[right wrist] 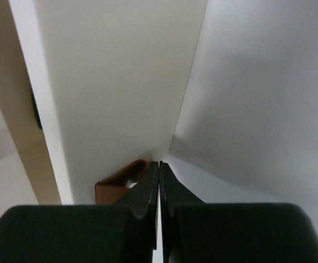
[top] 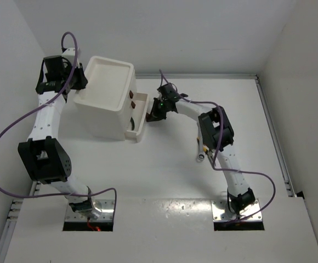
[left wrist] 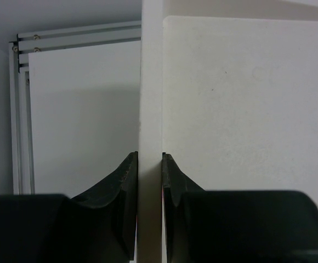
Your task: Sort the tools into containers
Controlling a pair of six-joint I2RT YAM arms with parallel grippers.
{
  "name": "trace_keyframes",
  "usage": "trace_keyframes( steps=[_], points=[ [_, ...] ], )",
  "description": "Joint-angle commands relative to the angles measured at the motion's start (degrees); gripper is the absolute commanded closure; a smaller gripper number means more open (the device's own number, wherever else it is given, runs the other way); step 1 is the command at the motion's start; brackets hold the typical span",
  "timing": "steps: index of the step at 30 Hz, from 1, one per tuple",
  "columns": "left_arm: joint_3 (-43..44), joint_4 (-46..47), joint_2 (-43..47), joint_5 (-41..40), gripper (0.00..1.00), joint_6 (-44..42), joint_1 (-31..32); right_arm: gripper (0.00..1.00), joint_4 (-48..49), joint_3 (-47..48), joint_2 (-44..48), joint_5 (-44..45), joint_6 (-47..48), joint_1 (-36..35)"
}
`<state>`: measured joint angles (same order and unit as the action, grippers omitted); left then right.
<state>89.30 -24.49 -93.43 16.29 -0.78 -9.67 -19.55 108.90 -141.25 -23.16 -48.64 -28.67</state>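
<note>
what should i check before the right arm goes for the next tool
1. Cabinet steadied: ok, left gripper is clamped on its wall.
2. Right gripper free: ok, shut on nothing, beside a drawer handle.
3. Right jaws ready to pick: not ok, they are shut.
4. Drawer open: ok, pulled out toward the right arm.
5. Drawer contents: cannot tell.
6. Next tool located: ok, on the table, partly hidden by the right arm; its kind cannot tell.
</note>
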Motion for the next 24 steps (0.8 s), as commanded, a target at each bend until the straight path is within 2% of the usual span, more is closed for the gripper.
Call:
trace_keyframes(
  steps=[1,18,22,24],
  points=[
    [-2.72,-8.73,-5.36,6.29,1.0,3.94,3.61,1.0,6.89,3.59,0.89,-4.88,-3.29,-2.89],
    [-3.25,-9.26,-5.36,6.82,1.0,3.94,4.75,0.99,14.71,11.86,-6.32,-6.73,-8.75,-6.4],
    [-3.25,-9.26,-5.89,6.82,1.0,3.94,4.75,0.82,15.42,11.86,-5.61,-6.73,-7.97,-6.4],
    [-3.25,-9.26,-5.89,6.82,1.0,3.94,5.27,0.77,16.03,10.11,-3.69,-7.95,-6.91,-5.62]
  ],
)
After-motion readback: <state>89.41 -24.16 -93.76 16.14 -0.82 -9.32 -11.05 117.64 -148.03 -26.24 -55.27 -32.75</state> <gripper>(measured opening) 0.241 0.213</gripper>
